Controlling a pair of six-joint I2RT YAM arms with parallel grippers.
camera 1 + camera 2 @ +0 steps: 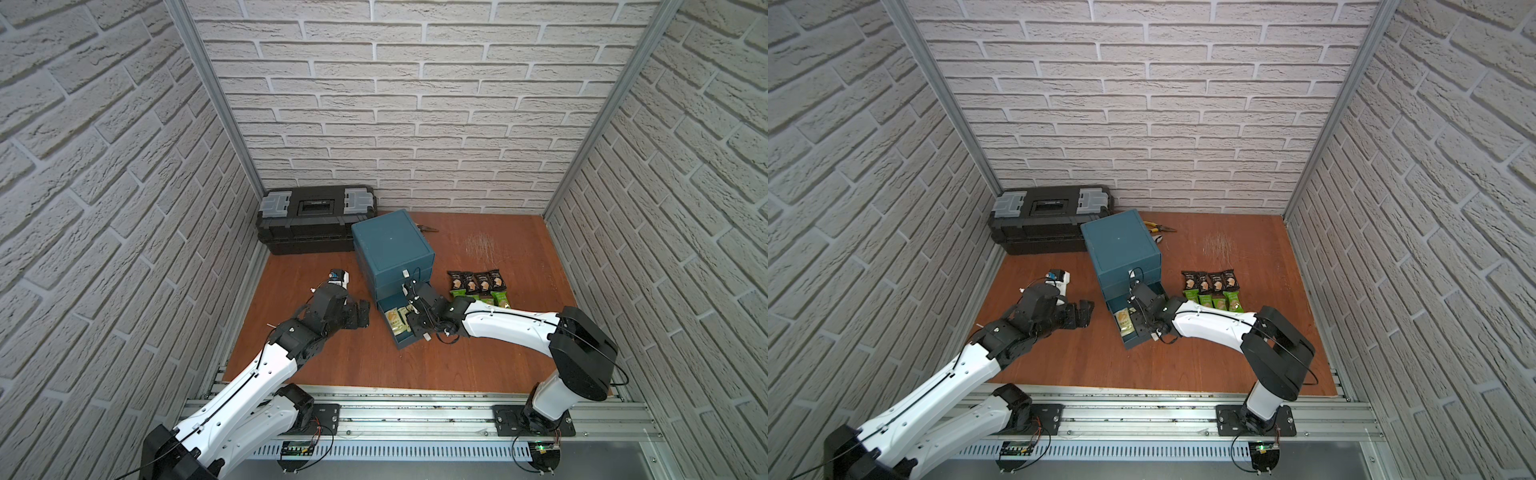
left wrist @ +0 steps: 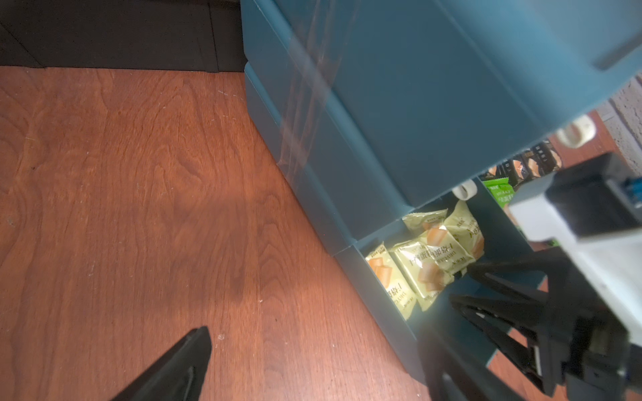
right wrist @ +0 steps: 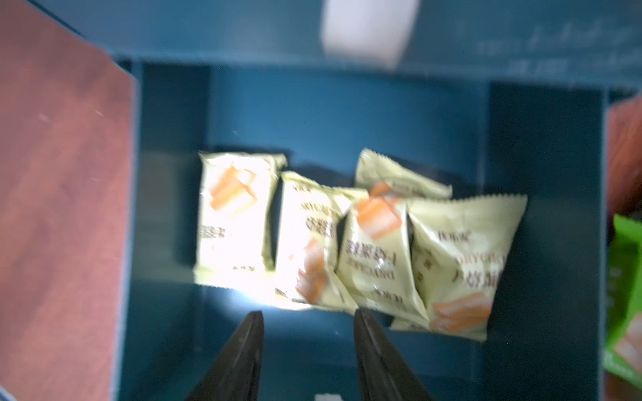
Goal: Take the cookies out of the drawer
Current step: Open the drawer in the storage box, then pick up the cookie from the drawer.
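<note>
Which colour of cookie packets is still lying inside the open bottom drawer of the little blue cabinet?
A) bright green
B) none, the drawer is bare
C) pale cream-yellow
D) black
C: the right wrist view shows several cream-yellow packets on the floor of the open drawer, while the black packets and green packets lie in rows on the table beside the cabinet.

Drawer (image 3: 166, 194) open from above, claw-wide gap betw cream packets (image 3: 347, 243) & front wall, upper drawers overhang rear
</note>
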